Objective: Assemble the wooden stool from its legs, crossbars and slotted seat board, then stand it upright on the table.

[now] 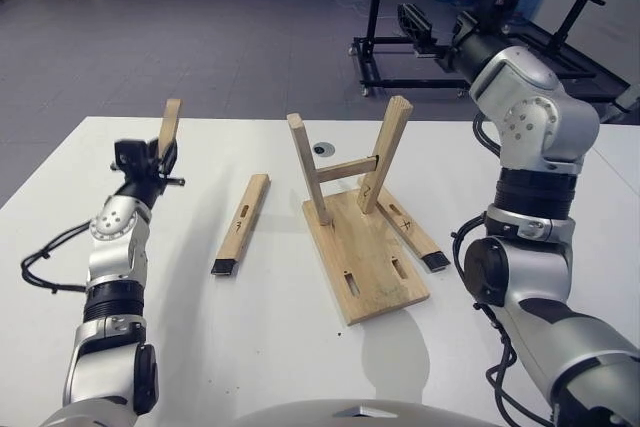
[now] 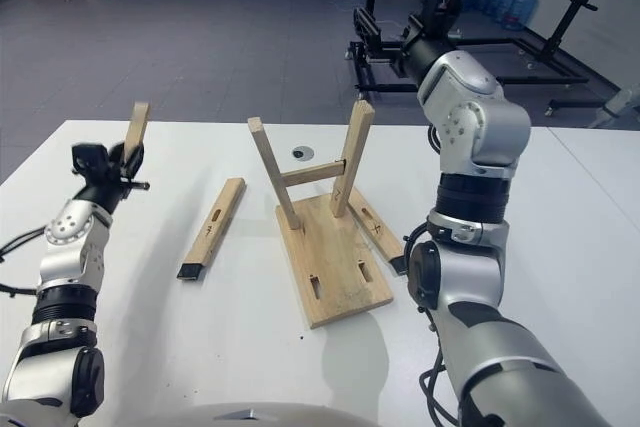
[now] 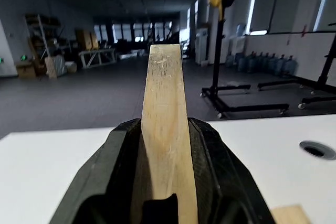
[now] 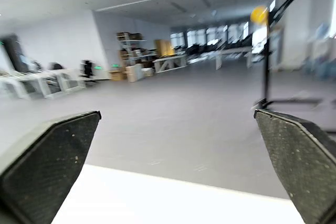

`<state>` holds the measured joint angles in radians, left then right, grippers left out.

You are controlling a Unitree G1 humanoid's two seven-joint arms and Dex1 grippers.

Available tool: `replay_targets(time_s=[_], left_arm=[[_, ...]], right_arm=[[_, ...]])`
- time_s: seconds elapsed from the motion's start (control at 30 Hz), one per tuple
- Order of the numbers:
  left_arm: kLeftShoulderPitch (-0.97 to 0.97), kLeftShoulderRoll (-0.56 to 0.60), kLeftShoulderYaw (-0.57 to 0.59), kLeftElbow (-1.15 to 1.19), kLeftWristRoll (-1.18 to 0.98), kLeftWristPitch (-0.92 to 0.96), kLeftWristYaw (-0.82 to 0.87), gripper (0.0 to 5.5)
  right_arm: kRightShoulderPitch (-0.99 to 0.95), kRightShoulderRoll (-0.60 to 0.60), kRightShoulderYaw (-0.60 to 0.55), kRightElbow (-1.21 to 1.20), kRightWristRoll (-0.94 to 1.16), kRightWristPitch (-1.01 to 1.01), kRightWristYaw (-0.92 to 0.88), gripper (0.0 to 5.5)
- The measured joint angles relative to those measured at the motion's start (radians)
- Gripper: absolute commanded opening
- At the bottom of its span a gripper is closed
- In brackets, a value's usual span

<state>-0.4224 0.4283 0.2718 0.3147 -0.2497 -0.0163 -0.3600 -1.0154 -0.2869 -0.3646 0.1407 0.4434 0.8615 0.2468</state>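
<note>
Left pincer (image 1: 162, 158), white table (image 1: 250, 347), grey floor (image 1: 200, 37)

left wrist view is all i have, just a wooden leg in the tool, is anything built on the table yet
Observer: Partly. Two legs stand tilted in the seat board, which lies flat mid-table, and a crossbar joins them.
Operator: any loose parts left to pick
Observer: One loose leg lies flat to the left of the board. A second loose leg lies along the board's right edge.
</note>
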Motion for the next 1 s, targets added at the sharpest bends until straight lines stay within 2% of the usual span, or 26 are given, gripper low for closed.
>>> replay_targets(time_s=[0.1,0.17,0.23,0.37,0.53,0.73,1.0], left_arm=[[-0.024,0.021,-0.066,-0.266,-0.039,0.092,-0.058,1.27],[-0.093,0.019,-0.164,-0.465,-0.078,0.200,-0.100,1.27],[-0.192,-0.001,-0.241,-0.619,-0.117,0.291,-0.108,1.27],[-0.214,-0.009,-0.249,-0.703,-0.135,0.396,-0.069,1.27],[-0.217,-0.006,-0.235,-0.706,-0.136,0.438,-0.063,1.27],[-0.187,-0.005,-0.237,-0.716,-0.119,0.456,-0.062,1.27],[-0.161,-0.021,-0.267,-0.742,-0.109,0.473,-0.055,1.27]], right_arm=[[-0.025,0.086,-0.143,0.063,0.242,0.195,0.003,5.40],[-0.060,0.262,-0.206,0.076,0.457,0.360,-0.056,5.40],[-0.113,0.421,-0.202,0.071,0.585,0.449,-0.136,5.40],[-0.125,0.426,-0.226,0.039,0.672,0.460,-0.262,5.40],[-0.121,0.420,-0.231,0.027,0.746,0.432,-0.345,5.40],[-0.114,0.358,-0.197,-0.006,0.757,0.326,-0.346,5.40],[-0.114,0.344,-0.133,-0.007,0.764,0.228,-0.337,5.40]])
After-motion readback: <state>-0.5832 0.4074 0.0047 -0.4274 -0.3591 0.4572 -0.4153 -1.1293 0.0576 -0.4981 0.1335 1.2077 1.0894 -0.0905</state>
